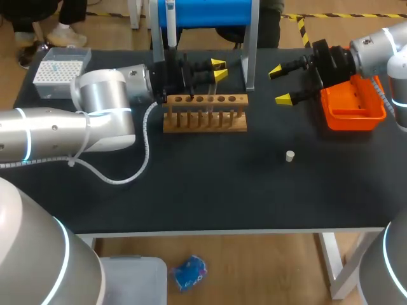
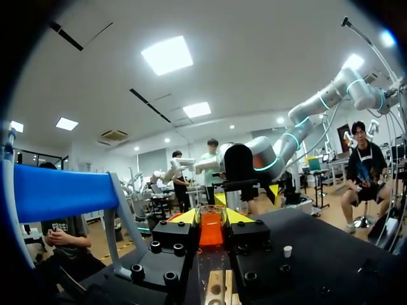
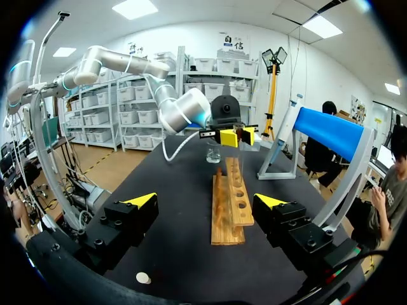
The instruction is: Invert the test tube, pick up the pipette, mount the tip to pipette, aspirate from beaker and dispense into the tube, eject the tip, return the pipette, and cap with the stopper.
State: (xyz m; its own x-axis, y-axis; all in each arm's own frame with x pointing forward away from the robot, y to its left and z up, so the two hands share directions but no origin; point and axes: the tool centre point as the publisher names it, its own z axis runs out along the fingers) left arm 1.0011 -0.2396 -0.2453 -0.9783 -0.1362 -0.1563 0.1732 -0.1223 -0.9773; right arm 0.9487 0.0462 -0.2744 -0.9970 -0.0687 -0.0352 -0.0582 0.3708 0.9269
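Note:
My left gripper hovers over the far side of the wooden tube rack, shut on a clear test tube that stands between its yellow tips, with the rack just below. In the right wrist view the left gripper hangs above the rack's far end. My right gripper stands wide open and empty to the right of the rack, facing it. A small white stopper lies on the mat in front of it. The pipette hangs on the blue stand.
An orange bin sits at the right edge under my right arm. A white tip box stands at the far left. A clear glass vessel shows beyond the rack, under the left gripper. The stand's grey leg rises between the grippers.

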